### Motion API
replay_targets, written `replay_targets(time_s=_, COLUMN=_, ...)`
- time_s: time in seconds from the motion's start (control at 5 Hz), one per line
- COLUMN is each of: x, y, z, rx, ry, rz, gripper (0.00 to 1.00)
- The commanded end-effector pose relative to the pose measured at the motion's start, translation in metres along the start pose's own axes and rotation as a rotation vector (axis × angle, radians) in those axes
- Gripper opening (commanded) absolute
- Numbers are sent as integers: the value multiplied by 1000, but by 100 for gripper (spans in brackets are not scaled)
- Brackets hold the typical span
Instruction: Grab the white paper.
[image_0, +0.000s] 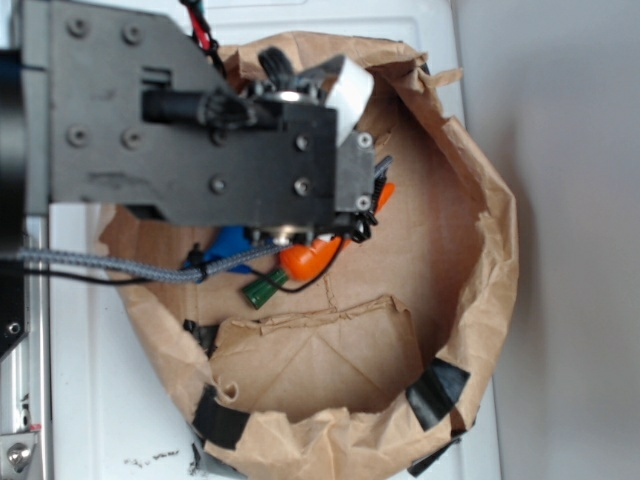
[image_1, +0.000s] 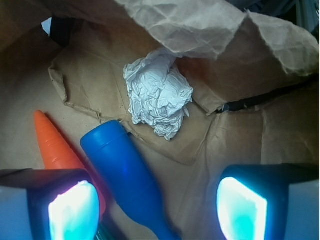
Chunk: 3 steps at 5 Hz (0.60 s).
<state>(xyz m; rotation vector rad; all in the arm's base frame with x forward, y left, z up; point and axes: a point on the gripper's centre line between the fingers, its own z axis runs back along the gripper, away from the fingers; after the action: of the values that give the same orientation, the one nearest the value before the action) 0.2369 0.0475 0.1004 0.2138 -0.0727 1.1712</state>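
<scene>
White paper (image_1: 159, 93), crumpled into a wad, lies on the floor of the brown paper bag (image_1: 210, 25) in my wrist view, close under the folded-over bag wall at the top edge. Just below and to its left I see the blue bottle (image_1: 125, 170) lying on its side, its blunt end nearly touching the wad, and the orange toy carrot beside the bottle toward the bag's left side. My gripper (image_1: 157, 207) hangs above them with its fingers (image_1: 242, 207) spread wide, holding nothing; the wad sits ahead of the gap. From the exterior view I see the arm (image_0: 190, 115) over the bag's upper rim, hiding the wad.
</scene>
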Motion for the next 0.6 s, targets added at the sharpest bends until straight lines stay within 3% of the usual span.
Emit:
replay_targets(time_s=0.0, x=12, y=6, z=14, rx=-37, ry=-26, rz=48, gripper=100)
replay_targets(time_s=0.2, x=30, y=-14, z=4, rx=-21, ry=7, rz=88, gripper=100)
replay_targets(time_s=0.4, x=42, y=-48, z=-19, rx=-68, ry=-20, rz=133, gripper=100)
